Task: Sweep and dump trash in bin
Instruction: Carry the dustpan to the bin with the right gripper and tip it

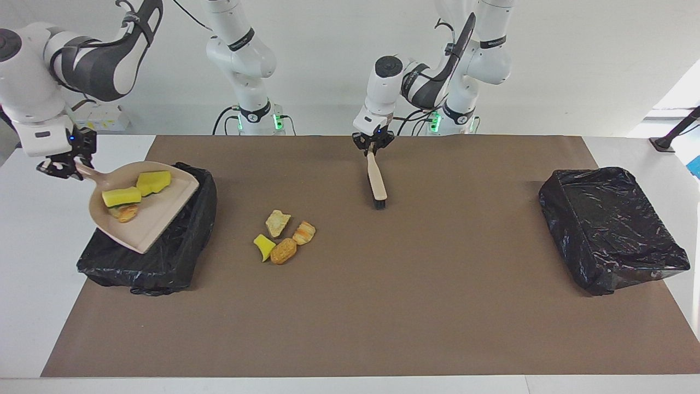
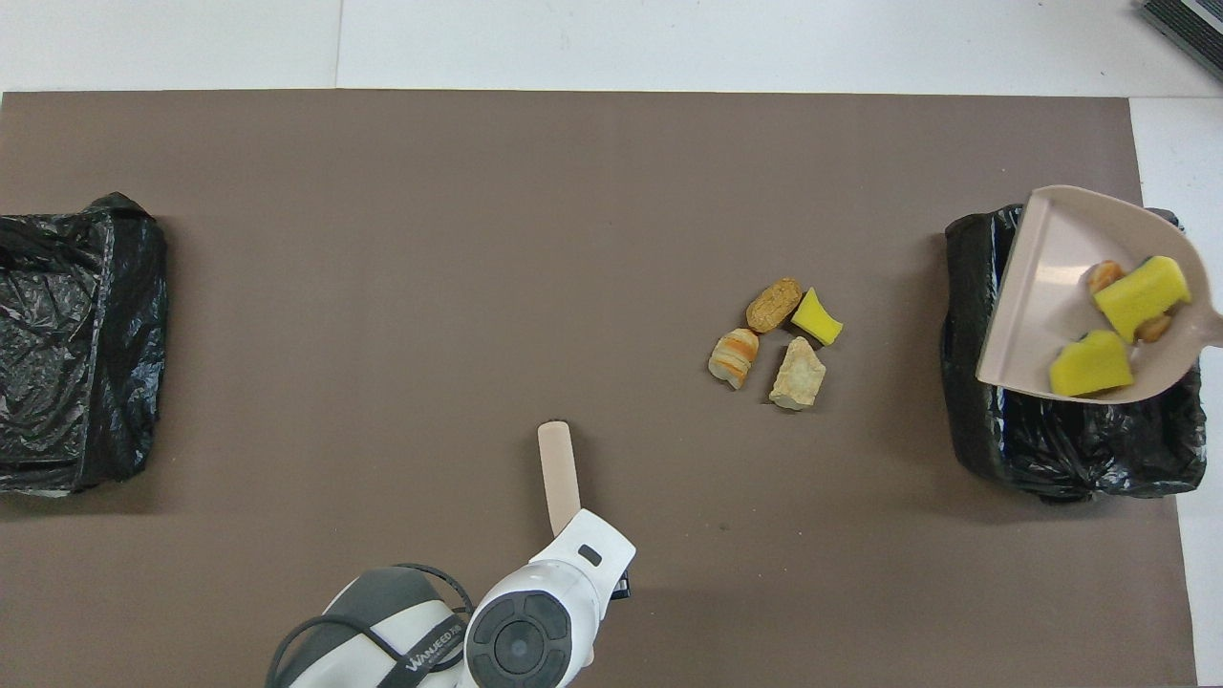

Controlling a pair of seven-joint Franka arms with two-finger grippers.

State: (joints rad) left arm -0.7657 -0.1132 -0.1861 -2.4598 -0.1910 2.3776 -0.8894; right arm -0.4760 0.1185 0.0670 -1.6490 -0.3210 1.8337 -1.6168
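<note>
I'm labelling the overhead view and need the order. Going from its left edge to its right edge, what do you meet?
Black-bagged bin → brush held by the left gripper → four loose trash scraps → second black-bagged bin, with the loaded dustpan held over it.

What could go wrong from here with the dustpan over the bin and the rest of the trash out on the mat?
1. The right gripper holds the dustpan by its handle over the black-lined bin; its lip is just inside the bin's edge, so the sponge pieces could spill onto the mat.
2. Four scraps remain unswept.
3. The left gripper holds the brush near the robots, away from them.
</note>
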